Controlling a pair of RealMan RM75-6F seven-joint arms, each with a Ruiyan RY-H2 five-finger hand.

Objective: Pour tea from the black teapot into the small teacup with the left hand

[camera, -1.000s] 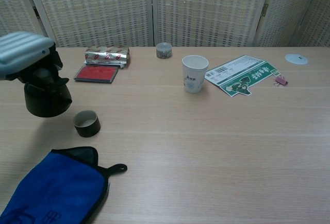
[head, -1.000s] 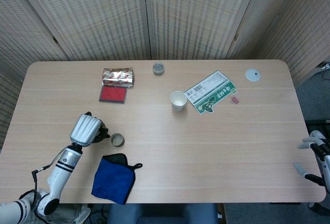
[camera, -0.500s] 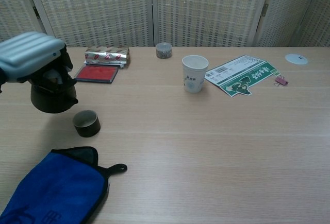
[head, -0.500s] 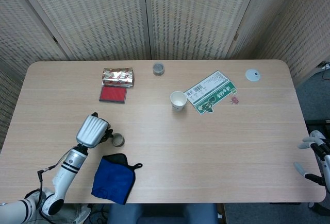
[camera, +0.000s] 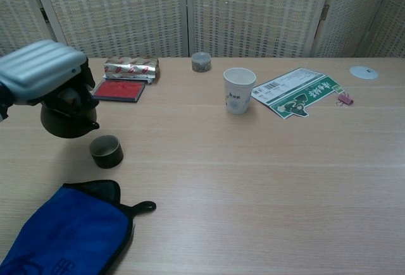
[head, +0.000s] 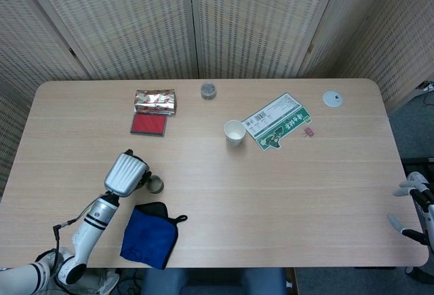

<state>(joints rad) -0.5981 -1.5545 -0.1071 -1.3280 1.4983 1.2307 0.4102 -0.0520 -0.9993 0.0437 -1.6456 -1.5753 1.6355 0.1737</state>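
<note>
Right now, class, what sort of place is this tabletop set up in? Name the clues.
Probably an office or lab corner rather than a kitchen: woven folding screens wall off a plain wooden table, which carries desk clutter such as a red ink pad and a pink binder clip.

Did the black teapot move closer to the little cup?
Yes. The black teapot in the left hand has shifted right, toward the small teacup, which has stayed put.

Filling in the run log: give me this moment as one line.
left robot hand: holds black teapot above table | small teacup: upright, beside spout | right robot hand: idle at edge | pour: not visible
</note>
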